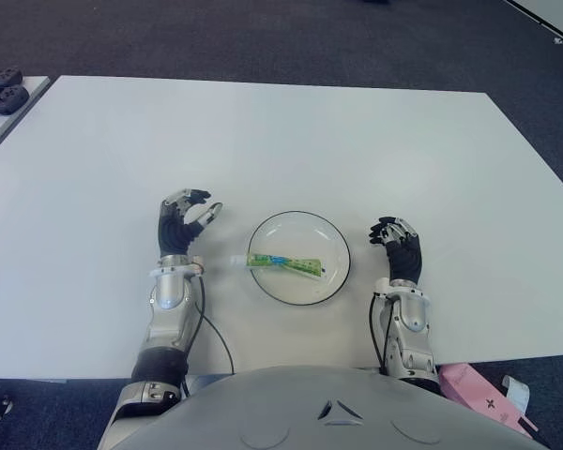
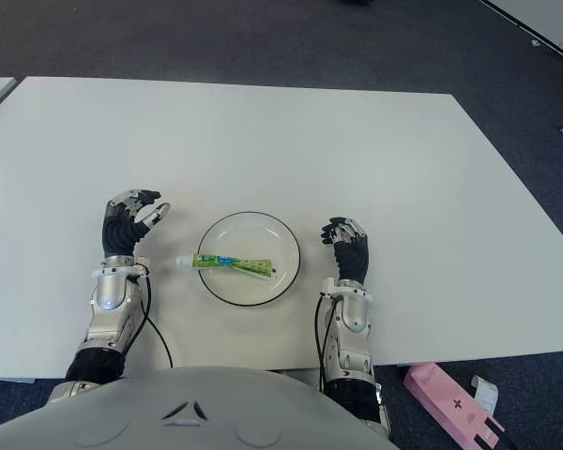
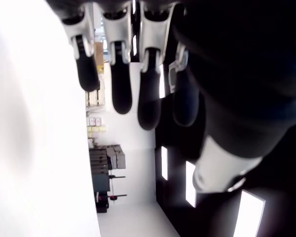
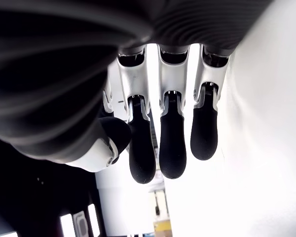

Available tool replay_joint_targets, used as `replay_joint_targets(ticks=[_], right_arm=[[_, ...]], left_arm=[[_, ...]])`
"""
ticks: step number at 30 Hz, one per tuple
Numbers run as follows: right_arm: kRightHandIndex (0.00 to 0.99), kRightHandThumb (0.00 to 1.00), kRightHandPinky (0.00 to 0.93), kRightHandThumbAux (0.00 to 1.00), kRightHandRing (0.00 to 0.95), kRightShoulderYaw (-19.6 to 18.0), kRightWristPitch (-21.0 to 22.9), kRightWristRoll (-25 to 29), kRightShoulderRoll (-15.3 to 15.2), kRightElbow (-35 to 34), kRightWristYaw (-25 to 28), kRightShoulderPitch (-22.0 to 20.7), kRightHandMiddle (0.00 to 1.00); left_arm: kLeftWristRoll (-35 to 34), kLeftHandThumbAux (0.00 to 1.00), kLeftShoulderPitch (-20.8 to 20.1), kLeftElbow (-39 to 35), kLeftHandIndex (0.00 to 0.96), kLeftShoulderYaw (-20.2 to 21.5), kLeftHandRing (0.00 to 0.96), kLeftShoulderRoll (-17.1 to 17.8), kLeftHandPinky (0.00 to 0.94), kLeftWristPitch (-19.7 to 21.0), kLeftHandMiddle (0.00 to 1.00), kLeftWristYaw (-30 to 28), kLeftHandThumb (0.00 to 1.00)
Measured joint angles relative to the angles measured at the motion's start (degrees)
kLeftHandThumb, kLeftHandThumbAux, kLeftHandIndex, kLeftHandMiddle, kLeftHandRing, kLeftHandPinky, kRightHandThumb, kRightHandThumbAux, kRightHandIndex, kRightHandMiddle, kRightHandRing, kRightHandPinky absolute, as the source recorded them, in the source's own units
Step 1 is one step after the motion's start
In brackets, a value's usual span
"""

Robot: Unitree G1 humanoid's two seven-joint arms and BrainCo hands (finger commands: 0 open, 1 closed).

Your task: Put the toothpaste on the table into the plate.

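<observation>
Grey torso fills the bottom edge of the eye views, hiding the near table edge between the arms. Just beyond it the toothpaste lies across the plate, its cap end poking over the rim toward the left hand. That hand shows left of the plate, fingers loosely spread and empty. Right hand shows right of the plate, fingers relaxed, holding nothing. A pink box is cut off bottom right.
</observation>
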Motion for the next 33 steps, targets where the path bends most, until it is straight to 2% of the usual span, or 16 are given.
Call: replay_joint_targets(ticks=[9,23,24,25,27,30,33], right_arm=[[0.431,0.705,0.525,0.722,0.543,0.02,-0.02,-0.72,-0.03,1.26,-0.15,-1.29,0.570],[0.432,0.706,0.525,0.721,0.543,0.12,0.42,-0.45,0.01,1.23,0.13,-1.43,0.567],[0.432,0.706,0.526,0.721,0.544,0.14,0.49,-0.45,0.01,1.20,0.14,-1.43,0.567],[0.432,0.706,0.528,0.721,0.544,0.16,0.57,-0.42,0.01,1.14,0.14,-1.43,0.565],[0.431,0.706,0.530,0.721,0.545,0.17,0.81,-0.34,0.01,1.01,0.20,-1.43,0.564],[0.431,0.706,0.532,0.721,0.546,0.18,1.11,-0.21,0.01,0.80,0.33,-1.43,0.562],[0.431,0.706,0.531,0.721,0.547,0.18,1.47,0.11,0.01,0.57,0.46,-1.42,0.562]], left_arm=[[-2.49,0.831,0.04,0.82,0.579,0.22,0.504,-0.51,0.488,-1.30,0.526,-3.63,0.110],[-2.43,0.879,0.01,1.13,0.598,0.32,0.556,-0.89,0.562,0.95,0.577,-3.62,0.138],[-2.34,0.821,0.03,1.13,0.540,0.33,0.557,-0.93,0.561,0.95,0.579,-3.60,0.338],[-2.08,0.783,0.06,1.11,0.502,0.34,0.559,-0.98,0.560,1.00,0.582,-3.53,0.467],[-1.15,0.750,0.17,1.04,0.470,0.29,0.561,-1.13,0.560,1.32,0.585,-2.95,0.579],[0.06,0.727,0.38,0.87,0.447,0.18,0.564,-1.40,0.559,2.21,0.587,-1.78,0.660],[1.17,0.718,0.70,0.26,0.439,0.11,0.564,-1.84,0.554,3.06,0.587,-0.45,0.688]])
